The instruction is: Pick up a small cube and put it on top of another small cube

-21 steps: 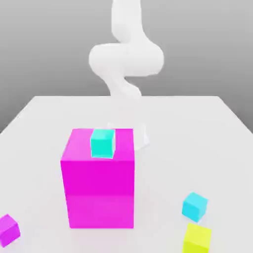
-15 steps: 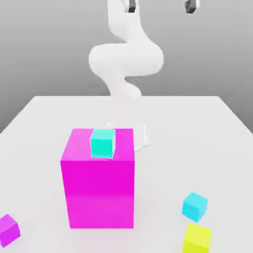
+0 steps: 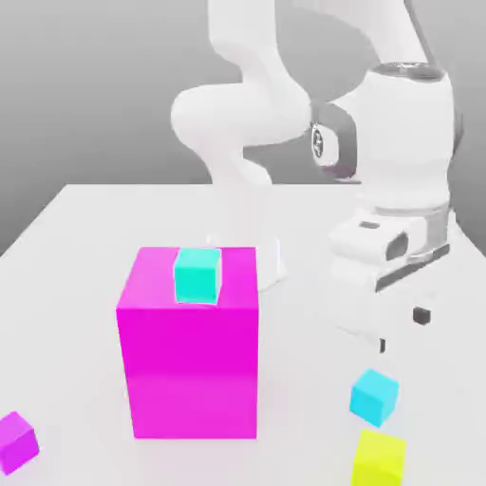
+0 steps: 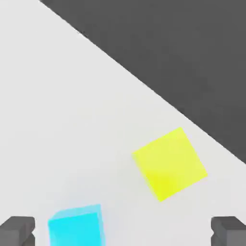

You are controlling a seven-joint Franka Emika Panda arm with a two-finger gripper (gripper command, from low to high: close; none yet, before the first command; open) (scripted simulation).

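Your claw (image 3: 402, 330) hangs above the white tabletop (image 3: 85, 237) on the exterior view's right, pointing down, with its two dark fingertips (image 3: 422, 315) spread wide and nothing between them: it is released.

The small plain sky-blue cube (image 3: 374, 396) sits on the table just below the claw, a little toward the camera in the exterior view, and not touched by it. In the hand view that same cube (image 4: 77, 226) lies between the two dark pads (image 4: 18, 230), much closer to one pad than to the other, with clear table showing around it.

The small plain yellow cube (image 3: 379, 457) rests on the table just beyond the sky-blue one from the claw, nearer the camera in the exterior view; in the hand view the yellow cube (image 4: 169, 163) lies near the table's edge, apart from the blue one.

The small turquoise, green-tinted cube (image 3: 197, 274) is well apart from your claw, off toward the exterior view's left, resting on top of the big magenta block (image 3: 190, 361). It sits near that block's front edge.

A small magenta cube (image 3: 16, 441) lies farthest from the claw, at the exterior view's lower left corner.
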